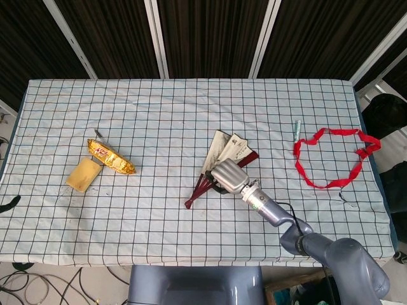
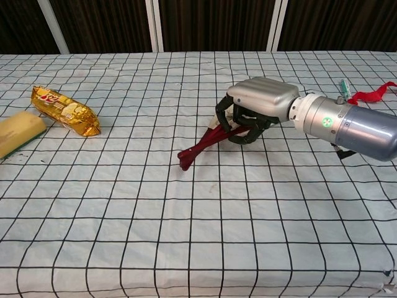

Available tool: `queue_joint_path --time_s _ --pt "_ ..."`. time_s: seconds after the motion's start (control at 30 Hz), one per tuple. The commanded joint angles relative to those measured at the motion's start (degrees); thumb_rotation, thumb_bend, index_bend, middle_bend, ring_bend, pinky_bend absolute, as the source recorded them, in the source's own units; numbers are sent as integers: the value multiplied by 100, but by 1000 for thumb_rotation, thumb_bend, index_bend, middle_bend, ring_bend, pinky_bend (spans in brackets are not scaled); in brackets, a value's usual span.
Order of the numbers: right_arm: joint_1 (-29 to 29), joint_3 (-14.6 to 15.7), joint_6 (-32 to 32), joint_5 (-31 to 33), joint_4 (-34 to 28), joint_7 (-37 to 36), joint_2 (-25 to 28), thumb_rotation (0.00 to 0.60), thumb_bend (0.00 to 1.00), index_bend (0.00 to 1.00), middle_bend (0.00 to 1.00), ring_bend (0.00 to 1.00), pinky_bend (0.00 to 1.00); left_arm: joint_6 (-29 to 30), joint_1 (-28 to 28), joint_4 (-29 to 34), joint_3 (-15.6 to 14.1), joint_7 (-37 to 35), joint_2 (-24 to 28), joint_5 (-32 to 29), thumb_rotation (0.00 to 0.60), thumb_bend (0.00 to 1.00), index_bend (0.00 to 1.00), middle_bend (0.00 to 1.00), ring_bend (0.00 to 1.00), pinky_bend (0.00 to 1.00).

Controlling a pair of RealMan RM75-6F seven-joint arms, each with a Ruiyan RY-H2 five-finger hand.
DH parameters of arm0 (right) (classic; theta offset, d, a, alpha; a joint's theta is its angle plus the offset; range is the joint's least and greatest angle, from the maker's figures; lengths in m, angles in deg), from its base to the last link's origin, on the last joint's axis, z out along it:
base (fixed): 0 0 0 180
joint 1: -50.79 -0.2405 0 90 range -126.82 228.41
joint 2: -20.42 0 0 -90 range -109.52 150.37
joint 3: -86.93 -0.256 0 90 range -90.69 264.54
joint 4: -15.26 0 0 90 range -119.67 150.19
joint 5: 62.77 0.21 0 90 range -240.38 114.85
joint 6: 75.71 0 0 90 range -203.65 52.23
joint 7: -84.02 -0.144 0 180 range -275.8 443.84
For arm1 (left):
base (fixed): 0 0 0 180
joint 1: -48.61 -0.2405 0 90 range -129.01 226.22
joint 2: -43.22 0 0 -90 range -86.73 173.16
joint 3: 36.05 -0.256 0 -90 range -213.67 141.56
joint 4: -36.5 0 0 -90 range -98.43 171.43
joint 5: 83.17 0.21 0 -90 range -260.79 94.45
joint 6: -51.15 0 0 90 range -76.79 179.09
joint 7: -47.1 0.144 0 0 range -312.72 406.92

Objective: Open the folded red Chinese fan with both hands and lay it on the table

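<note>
1. While its arm reaches in from the near right, the right hand (image 1: 229, 176) (image 2: 255, 105) grips the partly spread red fan (image 1: 219, 166) (image 2: 205, 146) near mid-table, fingers (image 2: 239, 127) curled round the ribs.
2. The left hand just shows at the left edge of the head view.
3. On the checked tablecloth (image 1: 165, 114) (image 2: 124, 205) lie a snack packet (image 1: 111, 157) (image 2: 65, 110), sponge (image 1: 81, 174) (image 2: 18, 131), red ribbon (image 1: 334, 155) and pen (image 1: 296, 130).

Lab — grid-cloth table (image 1: 159, 114), floor cables (image 1: 38, 286)

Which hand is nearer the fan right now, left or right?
Right. The right hand sits over the fan, its fingers curled around the ribs. The left hand is at the far left edge of the head view.
</note>
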Motion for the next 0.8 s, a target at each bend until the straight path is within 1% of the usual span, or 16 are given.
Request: queue_joint_path --time_s 0.03,0.27,0.53,0.67,0.8 --pt "-24 -53 -63 -1 -89 25 60 600 353 734 929 988 811 7 1 2 0 13 -5 2 600 0 0 0 0 0" --pt "-137 -262 -355 -41 -274 72 238 600 378 751 929 987 811 47 6 30 -7 66 -18 45 600 0 0 0 0 0" --pt "-394 -614 -378 55 -652 106 606 600 385 759 934 987 811 57 81 120 -6 170 32 187 600 0 0 0 0 0" --pt "-535 -804 -324 143 -840 145 781 600 386 764 934 987 811 -13 213 261 65 219 41 231 600 0 0 0 0 0" --pt "-665 -969 -241 241 -1018 197 939 600 387 765 935 988 811 -149 464 418 155 393 35 351 600 0 0 0 0 0"
